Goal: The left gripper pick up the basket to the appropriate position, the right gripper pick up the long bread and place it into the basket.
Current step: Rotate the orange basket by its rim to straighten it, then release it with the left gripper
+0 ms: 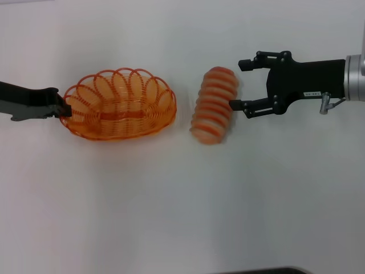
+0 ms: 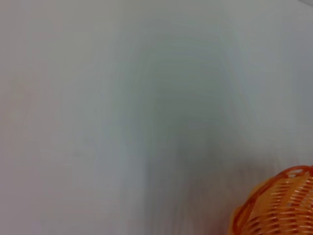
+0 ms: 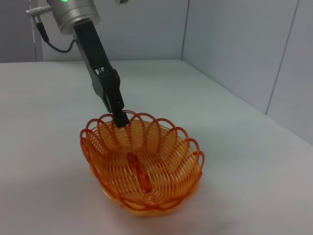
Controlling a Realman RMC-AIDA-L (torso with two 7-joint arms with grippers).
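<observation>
The orange wire basket [image 1: 120, 105] is at the left middle of the white table, and it is empty. My left gripper [image 1: 64, 108] is shut on the basket's left rim. The right wrist view shows this grip [image 3: 120, 115] on the far rim of the basket [image 3: 144, 166]. A corner of the basket [image 2: 279, 205] shows in the left wrist view. The long bread [image 1: 214, 105] lies on the table just right of the basket, apart from it. My right gripper [image 1: 236, 84] is open at the bread's right side, with its lower fingertip a little above the loaf's edge.
The white table [image 1: 182, 205] stretches wide in front of the basket and bread. Grey partition walls [image 3: 244, 44] stand beyond the table's edge in the right wrist view. A dark edge [image 1: 268, 270] shows at the table's near side.
</observation>
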